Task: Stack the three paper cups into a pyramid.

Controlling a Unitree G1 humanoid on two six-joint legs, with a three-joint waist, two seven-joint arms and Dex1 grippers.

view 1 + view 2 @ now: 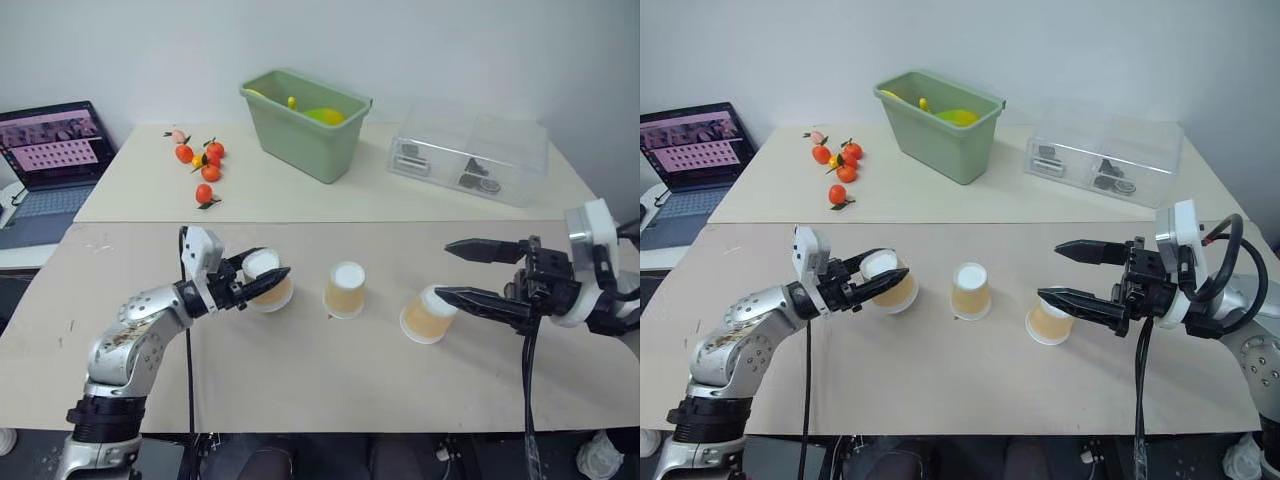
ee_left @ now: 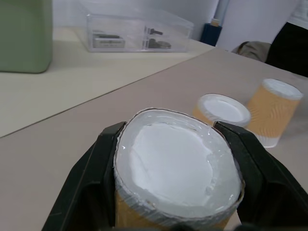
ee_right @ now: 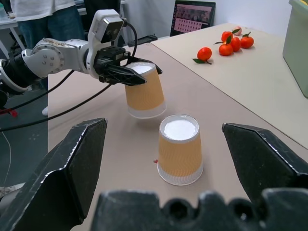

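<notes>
Squeezing hard is the first risk. In the left eye view the left gripper [image 1: 262, 279] has its fingers pinched on the left cup [image 1: 268, 283], which sits upside down near the counter's [image 1: 300, 360] middle and tips slightly. The middle cup [image 1: 345, 289] stands inverted and free. The right cup [image 1: 429, 313] stands flat, with the lower finger of the right gripper [image 1: 450, 270] touching or just in front of it; which one cannot be told. That gripper's fingers are spread wide and pinch nothing, so a small sweep of the arm could knock the standing cup away.

The right eye view gives the same row of three paper cups, none stacked yet, so the pyramid is not begun. Behind lie six or so tangerines [image 1: 836, 164], one green bin [image 1: 940, 122], one clear box [image 1: 1106, 160] and one laptop [image 1: 690, 150].

In the left wrist view the held cup's white bottom looks pressed into an oval between the fingers [image 2: 82, 192]. A crushed cup probably seats badly on the other two.

From the right wrist view the left cup is tilted off the counter on one side. Carried at that angle, it may clip the middle cup or land crooked and topple.
</notes>
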